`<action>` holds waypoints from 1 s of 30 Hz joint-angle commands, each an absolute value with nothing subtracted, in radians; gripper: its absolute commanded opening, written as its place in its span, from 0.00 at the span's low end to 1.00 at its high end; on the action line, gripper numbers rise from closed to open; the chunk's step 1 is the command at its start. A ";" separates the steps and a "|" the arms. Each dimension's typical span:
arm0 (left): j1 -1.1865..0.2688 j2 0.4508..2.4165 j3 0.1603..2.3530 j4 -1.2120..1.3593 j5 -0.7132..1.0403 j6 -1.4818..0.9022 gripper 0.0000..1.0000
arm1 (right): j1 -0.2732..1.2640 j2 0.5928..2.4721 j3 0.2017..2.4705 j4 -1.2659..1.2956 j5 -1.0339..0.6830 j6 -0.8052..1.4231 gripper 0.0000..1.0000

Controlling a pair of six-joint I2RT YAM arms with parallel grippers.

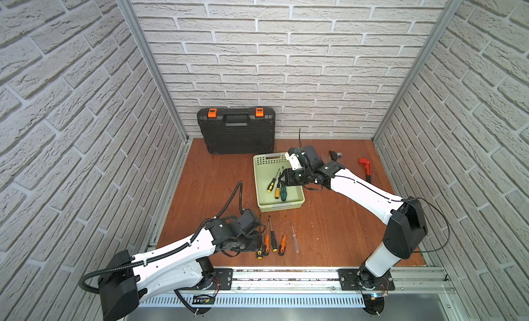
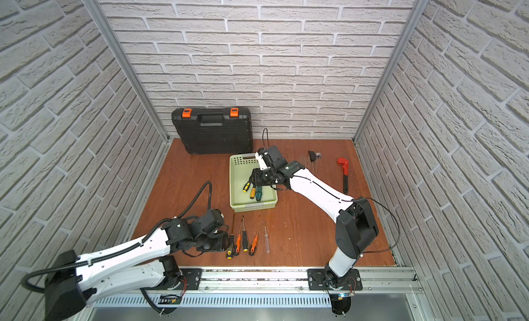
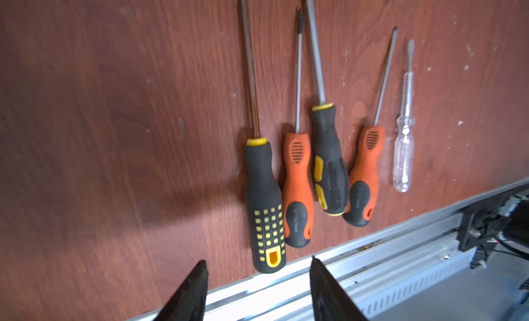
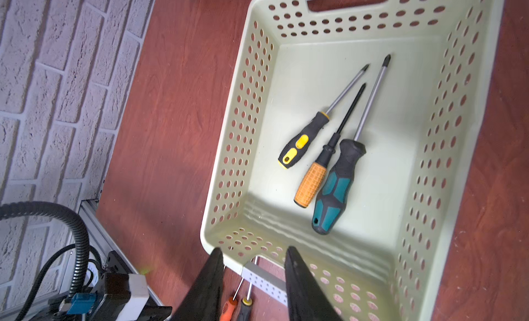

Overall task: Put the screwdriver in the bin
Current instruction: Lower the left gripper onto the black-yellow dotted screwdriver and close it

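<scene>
1. The long screwdriver with a black handle and yellow squares (image 3: 264, 207) is judged to be the next one to be picked. It is seen lying flat on the brown wooden desk (image 1: 329, 233), at the left end of a row in the lower middle of both top views. It is not yet in the pale green plastic bin with holes in its sides (image 1: 282, 207).
2. The left gripper (image 3: 258, 260) is held open just by the handle's end, and nothing is gripped.
3. The handle looks to be touched by the orange-and-black screwdriver (image 3: 297, 187), so that one could be pushed or pinched too.
4. The round handle could be dropped, or the long rod could be knocked on the bin's rim.
5. The right gripper (image 4: 254, 248) is held open and empty over the bin, so the arms could be bumped together there.
6. Three tools are seen in the bin: a black-and-yellow screwdriver (image 4: 297, 150), an orange-handled screwdriver (image 4: 310, 185) and a teal-and-black screwdriver (image 4: 335, 190).
</scene>
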State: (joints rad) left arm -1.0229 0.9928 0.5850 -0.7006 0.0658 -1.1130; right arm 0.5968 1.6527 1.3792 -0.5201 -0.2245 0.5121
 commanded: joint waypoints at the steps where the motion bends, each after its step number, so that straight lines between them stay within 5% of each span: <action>1: -1.093 1.016 0.569 -0.611 -0.018 -1.233 0.57 | 0.606 1.600 1.328 -0.443 -0.211 0.508 0.38; 30: -1.118 1.152 0.502 -0.559 -0.060 -1.288 0.46 | 0.606 1.601 1.275 -0.424 -0.237 0.511 0.35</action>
State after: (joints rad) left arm -1.1248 1.1210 0.5129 -0.5621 -0.0418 -1.3113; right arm 0.6003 1.6302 1.2770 -0.4377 -0.2333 0.5156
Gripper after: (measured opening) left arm 0.460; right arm 0.350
